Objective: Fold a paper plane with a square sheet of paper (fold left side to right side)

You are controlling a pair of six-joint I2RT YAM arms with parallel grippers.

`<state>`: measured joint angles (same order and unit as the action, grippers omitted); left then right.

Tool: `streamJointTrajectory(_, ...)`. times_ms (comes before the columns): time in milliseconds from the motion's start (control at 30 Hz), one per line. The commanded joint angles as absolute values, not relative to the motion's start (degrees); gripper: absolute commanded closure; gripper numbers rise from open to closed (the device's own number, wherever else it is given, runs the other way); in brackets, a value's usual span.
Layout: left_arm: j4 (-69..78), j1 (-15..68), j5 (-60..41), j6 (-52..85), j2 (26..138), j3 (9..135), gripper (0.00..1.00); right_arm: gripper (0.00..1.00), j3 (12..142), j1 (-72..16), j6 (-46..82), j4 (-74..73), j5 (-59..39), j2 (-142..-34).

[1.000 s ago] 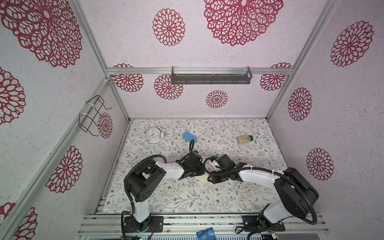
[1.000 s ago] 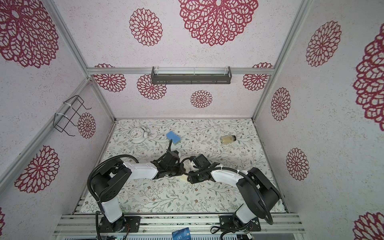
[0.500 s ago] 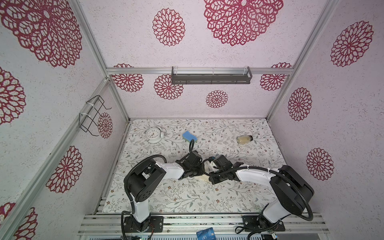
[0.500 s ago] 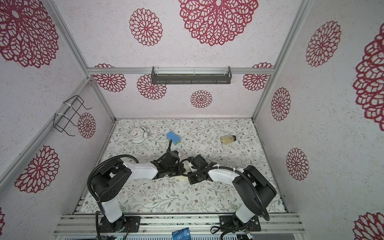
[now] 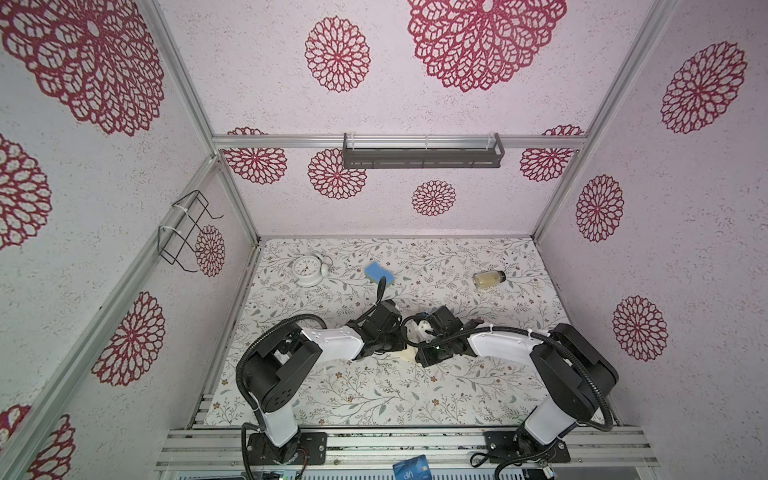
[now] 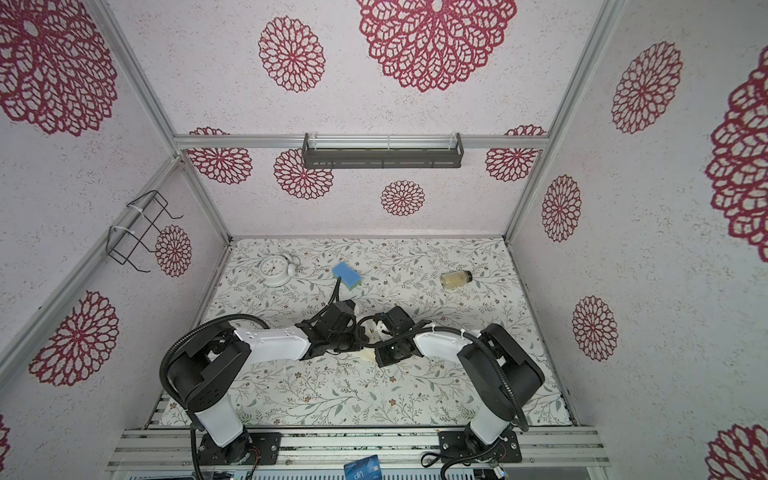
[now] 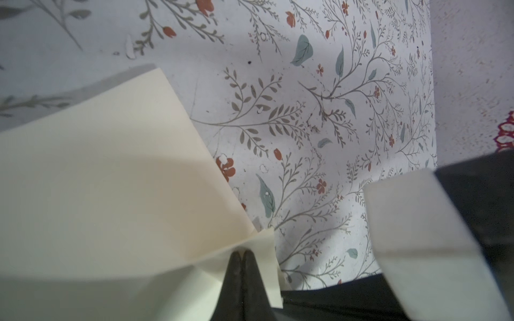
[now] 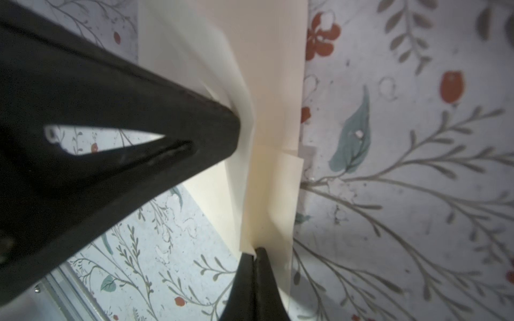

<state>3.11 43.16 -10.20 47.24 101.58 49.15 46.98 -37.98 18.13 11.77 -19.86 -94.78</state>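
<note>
Fingers of left gripper (image 7: 241, 254): pressed together, pinching a corner of the paper (image 7: 111, 180).
Fingers of right gripper (image 8: 254, 251): pressed together on its folded edge.
Place: paper (image 5: 406, 354) lies lower centre in both top views, mostly hidden.
Axis: seemingly up-frame from the right tips in the right wrist view.
Nearer: both hold it.

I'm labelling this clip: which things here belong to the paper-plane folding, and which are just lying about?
In the job: cream paper; left gripper and right gripper, both pinching it.
Lying about: alarm clock; blue sponge; jar on its side.
</note>
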Motion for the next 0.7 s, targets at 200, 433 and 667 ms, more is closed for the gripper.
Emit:
streamJointTrajectory(200, -0.56, 43.23, -11.61, 40.24, 103.52, 53.01, 1.0, 1.0, 49.22, -36.65, 14.6, 17.04, -24.4, -97.42)
streamJointTrajectory(433, -1.26, 43.07, -10.41, 38.36, 106.66, 55.73, 1.0, 1.0, 49.44, -35.87, 14.11, 17.19, -26.36, -98.63)
streamJointTrajectory(667, -4.63, 42.22, -6.91, 38.11, 109.4, 57.82, 1.0, 1.0, 49.43, -35.25, 13.49, 17.31, -28.22, -99.33)
